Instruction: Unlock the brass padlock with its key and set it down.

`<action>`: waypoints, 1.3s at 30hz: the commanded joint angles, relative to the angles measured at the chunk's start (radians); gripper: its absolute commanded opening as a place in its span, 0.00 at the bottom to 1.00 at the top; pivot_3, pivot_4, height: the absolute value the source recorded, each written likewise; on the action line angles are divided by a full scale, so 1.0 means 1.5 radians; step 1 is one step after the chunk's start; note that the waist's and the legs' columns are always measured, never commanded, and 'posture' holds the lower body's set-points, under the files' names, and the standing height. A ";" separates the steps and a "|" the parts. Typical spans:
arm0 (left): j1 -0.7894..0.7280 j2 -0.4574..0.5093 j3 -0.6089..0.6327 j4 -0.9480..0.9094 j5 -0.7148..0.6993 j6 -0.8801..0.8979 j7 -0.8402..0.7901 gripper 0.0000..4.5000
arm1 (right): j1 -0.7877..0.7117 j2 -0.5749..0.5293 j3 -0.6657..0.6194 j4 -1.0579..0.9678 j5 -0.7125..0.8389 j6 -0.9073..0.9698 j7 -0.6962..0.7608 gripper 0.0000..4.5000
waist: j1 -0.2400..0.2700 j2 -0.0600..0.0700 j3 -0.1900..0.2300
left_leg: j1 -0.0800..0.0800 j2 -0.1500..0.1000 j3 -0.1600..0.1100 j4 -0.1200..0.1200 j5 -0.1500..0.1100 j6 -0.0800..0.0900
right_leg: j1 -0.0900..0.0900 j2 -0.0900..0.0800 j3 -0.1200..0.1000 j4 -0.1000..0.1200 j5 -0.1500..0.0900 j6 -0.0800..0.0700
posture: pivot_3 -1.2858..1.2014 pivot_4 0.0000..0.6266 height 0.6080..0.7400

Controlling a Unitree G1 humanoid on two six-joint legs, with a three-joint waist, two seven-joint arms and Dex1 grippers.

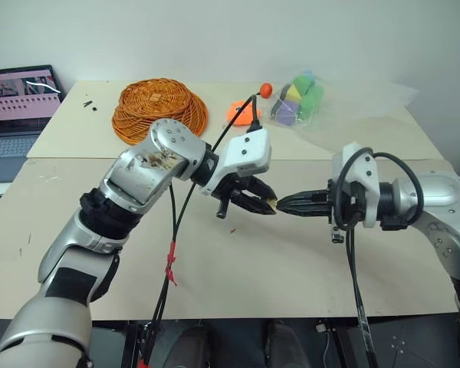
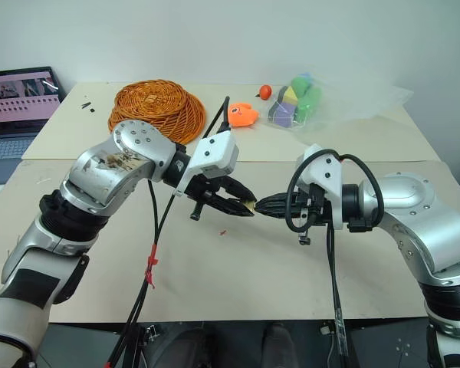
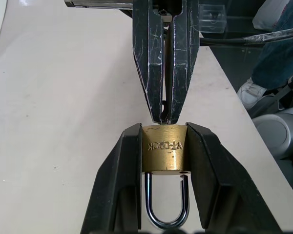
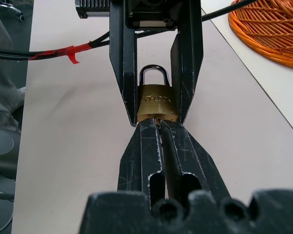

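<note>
A small golden-brass rectangular padlock point(image 3: 164, 148) with a thin silvery U-shaped shackle is clamped between the left gripper's point(image 3: 164, 146) two black fingers, above the beige table point(image 1: 291, 261). The right gripper point(image 4: 160, 124), jaws pressed together, touches the padlock's bottom edge.

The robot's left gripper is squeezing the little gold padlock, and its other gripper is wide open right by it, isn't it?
Not quite. The left gripper does squeeze the brass padlock, but the right gripper is shut, not wide open: in the right wrist view its fingers are pressed together at the padlock's bottom end.
</note>
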 commanded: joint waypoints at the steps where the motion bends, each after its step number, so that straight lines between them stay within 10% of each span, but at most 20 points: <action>1: -0.009 -0.014 0.019 -0.010 0.017 -0.040 0.015 0.19 | -0.012 0.001 0.002 -0.024 0.024 0.012 0.012 0.02 | 0.000 0.000 0.000 | 0.000 0.000 0.000 0.000 0.000 0.000 | 0.000 0.000 0.000 0.000 0.000 0.000 | 0.52 0.24 0.99; 39: 0.011 -0.044 0.033 -0.009 0.098 -0.199 0.023 0.19 | 0.020 -0.017 -0.004 -0.013 0.069 0.134 0.018 0.02 | 0.000 0.000 0.000 | 0.000 0.000 0.000 0.000 0.000 0.000 | 0.000 0.000 0.000 0.000 0.000 0.000 | 0.52 0.24 0.99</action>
